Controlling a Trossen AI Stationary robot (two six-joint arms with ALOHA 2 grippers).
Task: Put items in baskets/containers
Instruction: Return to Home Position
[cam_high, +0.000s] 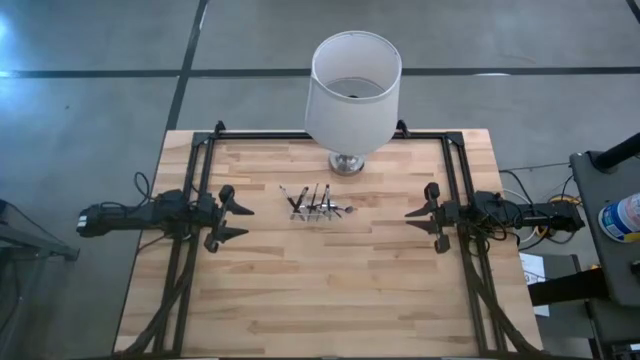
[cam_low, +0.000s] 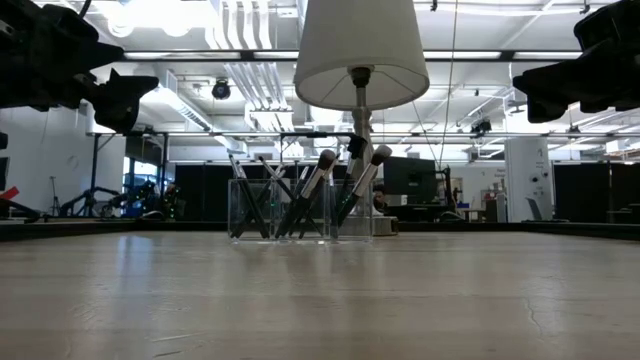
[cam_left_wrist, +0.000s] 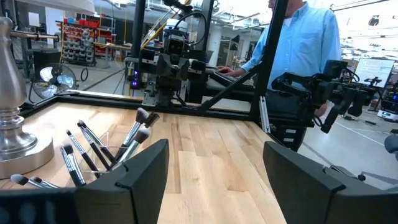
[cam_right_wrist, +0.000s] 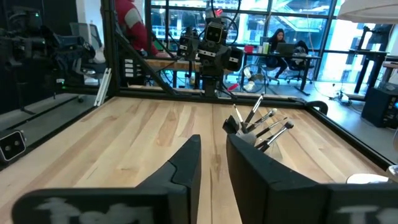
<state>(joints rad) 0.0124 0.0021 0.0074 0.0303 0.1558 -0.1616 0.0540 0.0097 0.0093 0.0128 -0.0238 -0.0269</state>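
Observation:
Several thin dark brushes (cam_high: 315, 203) stand heads up in a low clear holder (cam_low: 300, 225) at the table's middle, leaning against its walls. They also show in the left wrist view (cam_left_wrist: 102, 149) and the right wrist view (cam_right_wrist: 258, 124). My left gripper (cam_high: 247, 220) hovers open at the table's left side, pointing level toward the holder, with nothing between its fingers (cam_left_wrist: 149, 165). My right gripper (cam_high: 412, 218) hovers at the right side, also level and facing the holder. Its fingers (cam_right_wrist: 186, 165) stand a narrow gap apart with nothing between them.
A lamp with a large white shade (cam_high: 352, 85) stands on a metal base (cam_high: 347, 162) just beyond the holder. Black frame rails (cam_high: 190, 200) run along the table's left and right sides (cam_high: 465, 200). A person in a blue shirt (cam_left_wrist: 305, 43) stands beyond the table.

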